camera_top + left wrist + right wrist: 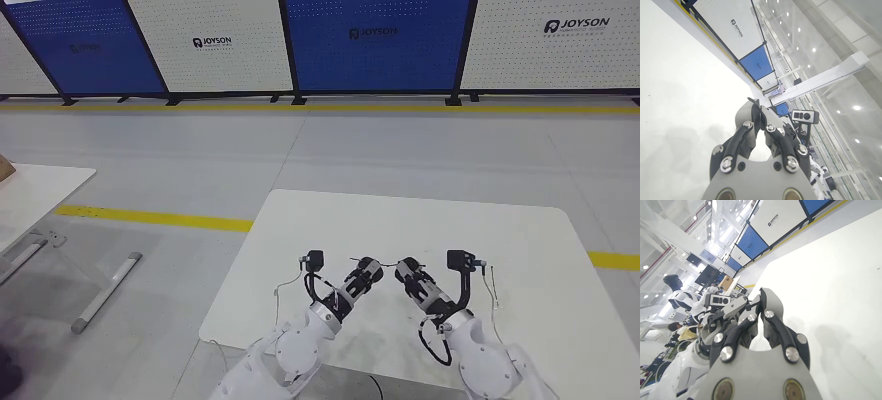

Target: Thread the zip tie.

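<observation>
My left tool [759, 108]: clamped shut on the thin black zip tie [753, 100]. My right tool [760, 303]: clamped shut, contents unclear. I'd line the tips up squarely, then feed slowly.

White table [420, 225], grey-and-black left gripper [759, 108]

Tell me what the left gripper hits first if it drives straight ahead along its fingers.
Probably the right gripper, nearly tip to tip with the left gripper above the table; depth is unclear.

White arms [300, 352] with thin black cables [431, 345]; left gripper [759, 108] and right gripper [760, 294] grey, black linkages [734, 140], silver screws [726, 163].
</observation>
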Robot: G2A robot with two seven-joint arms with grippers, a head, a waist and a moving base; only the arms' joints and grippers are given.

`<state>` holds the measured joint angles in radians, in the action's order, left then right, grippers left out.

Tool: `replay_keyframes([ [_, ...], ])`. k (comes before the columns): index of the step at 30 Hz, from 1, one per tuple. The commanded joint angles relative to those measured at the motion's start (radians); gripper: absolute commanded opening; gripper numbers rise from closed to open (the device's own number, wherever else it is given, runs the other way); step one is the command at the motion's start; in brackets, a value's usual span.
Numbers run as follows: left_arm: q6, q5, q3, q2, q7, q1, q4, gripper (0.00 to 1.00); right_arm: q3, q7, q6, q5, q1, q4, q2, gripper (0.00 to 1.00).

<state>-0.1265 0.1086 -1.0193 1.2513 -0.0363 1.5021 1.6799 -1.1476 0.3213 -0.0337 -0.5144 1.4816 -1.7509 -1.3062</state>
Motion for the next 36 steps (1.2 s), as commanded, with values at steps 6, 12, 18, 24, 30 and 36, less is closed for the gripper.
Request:
replay_keyframes([
  [6, 0.008, 0.022, 0.008, 0.002, -0.005, -0.002, -0.002, 0.18, 0.0, -0.002, -0.004, -0.006, 0.003, -0.003, 0.002, 0.0],
  [12, 0.018, 0.027, 0.018, 0.006, -0.009, -0.011, -0.01, 0.0, -0.001, -0.009, -0.012, -0.022, 0.008, -0.008, 0.004, 0.0],
  [18, 0.027, 0.029, 0.026, 0.01, -0.018, -0.018, -0.014, 0.0, -0.002, -0.008, -0.023, -0.03, 0.01, -0.009, 0.006, 0.0],
  [24, 0.024, 0.053, 0.039, 0.013, -0.007, -0.026, -0.01, 0.0, -0.008, 0.034, -0.039, 0.003, 0.005, -0.006, 0.009, 0.0],
  [30, 0.022, 0.066, 0.043, 0.014, -0.003, -0.027, -0.004, 0.0, -0.023, 0.049, -0.041, 0.038, 0.001, -0.007, 0.011, 0.0],
  [36, 0.013, 0.062, 0.039, 0.014, -0.003, -0.024, 0.005, 0.0, -0.031, 0.089, -0.036, 0.098, -0.008, 0.002, 0.013, 0.0],
])
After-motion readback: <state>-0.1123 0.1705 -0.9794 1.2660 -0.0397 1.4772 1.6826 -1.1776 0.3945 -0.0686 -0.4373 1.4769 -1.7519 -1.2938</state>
